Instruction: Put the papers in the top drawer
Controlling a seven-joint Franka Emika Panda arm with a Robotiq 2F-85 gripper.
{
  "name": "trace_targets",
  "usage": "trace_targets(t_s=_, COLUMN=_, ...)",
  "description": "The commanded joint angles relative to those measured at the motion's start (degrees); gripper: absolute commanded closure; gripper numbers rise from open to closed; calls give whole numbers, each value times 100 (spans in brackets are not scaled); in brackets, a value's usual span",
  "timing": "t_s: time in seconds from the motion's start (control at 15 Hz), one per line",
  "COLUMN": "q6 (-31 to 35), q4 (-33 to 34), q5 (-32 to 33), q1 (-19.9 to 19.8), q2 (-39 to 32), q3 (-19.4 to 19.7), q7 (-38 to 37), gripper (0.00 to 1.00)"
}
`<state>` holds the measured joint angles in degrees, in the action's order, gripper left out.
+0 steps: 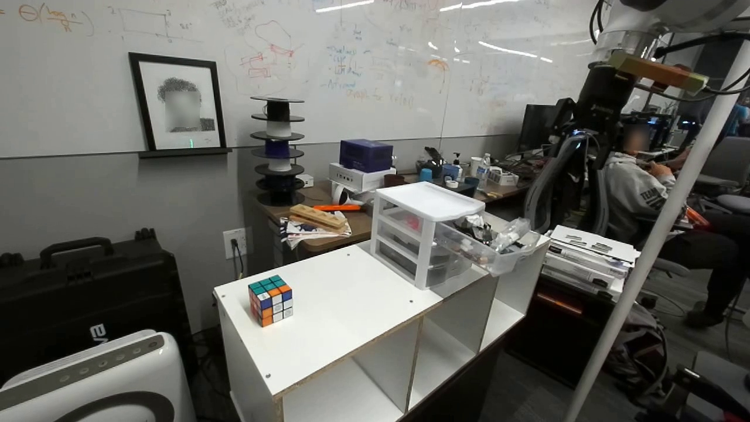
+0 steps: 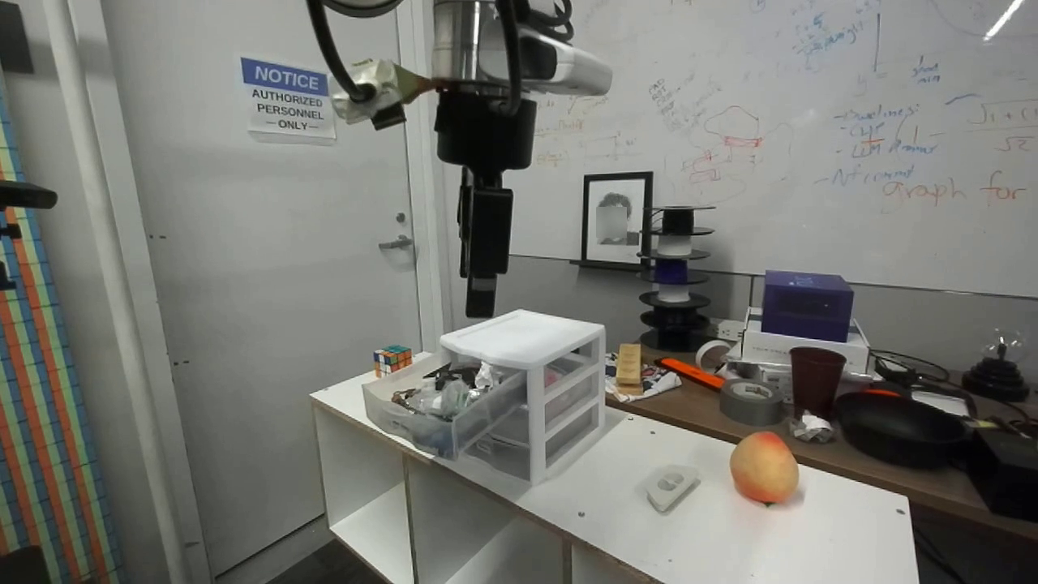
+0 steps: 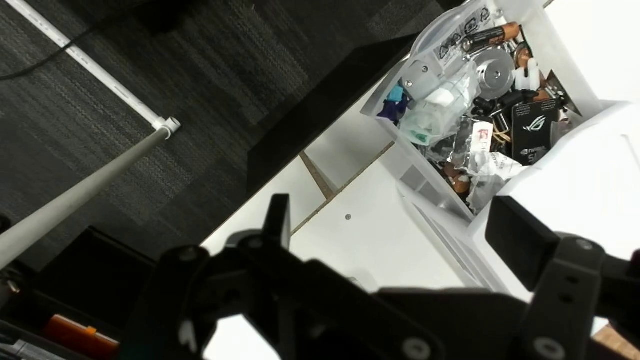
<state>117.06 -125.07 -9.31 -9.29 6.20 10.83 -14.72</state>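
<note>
1. Papers [image 3: 500,164], whitish and crumpled, lay right inside the top drawer [image 3: 557,52], upper right of the wrist view, close to the edge of the white lid [image 3: 595,180]. Clear plastic mingled with them, and where paper ended and film began, I couldn't tell!
2. Gripper [image 3: 397,229] next, and it was spread wide: its fingers [image 3: 517,237] stood far apart, one just left of centre, one well to the right, with the white shelf top [image 3: 360,240] showing through the gap.
3. Up it hung, pointing straight down at upper centre in an exterior view, apart from the drawer unit [image 2: 527,328] below.
4. What a load in that drawer, pulled well out in both exterior views: a battery [image 3: 490,37], a silver disc [image 3: 495,73], a black packet [image 3: 535,130] with a printed logo, clear plastic bags [image 3: 440,107].
5. Over at lower left in an exterior view sat the Rubik's cube [image 1: 270,300], on the shelf top, well apart from the drawer unit.
6. At lower right in an exterior view came a peach [image 2: 764,468], same shelf top, near a small pale piece [image 2: 673,487] with two round hollows.
7. Behind, on the brown desk [image 1: 319,193], a purple box [image 1: 366,155] topped a white box [image 1: 357,176], and a tower of spools [image 1: 278,149] rose to their left.
8. Over at the right, a person [image 1: 636,187] sat in a grey sweatshirt.
</note>
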Motion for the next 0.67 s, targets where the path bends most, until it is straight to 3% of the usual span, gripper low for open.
trace_targets(t_s=0.0, q6=-228, q4=312, q5=167, q1=-54, q2=-207, q3=-13, q7=307, gripper=0)
trace_targets(t_s=0.33, q6=-728, q4=1394, q5=131, q1=-147, q2=-1086, q3=117, q7=1535, gripper=0)
trace_targets(t_s=0.6, q6=-320, q4=2165, q5=239, q1=-268, q2=-2100, q3=65, q7=2120, gripper=0)
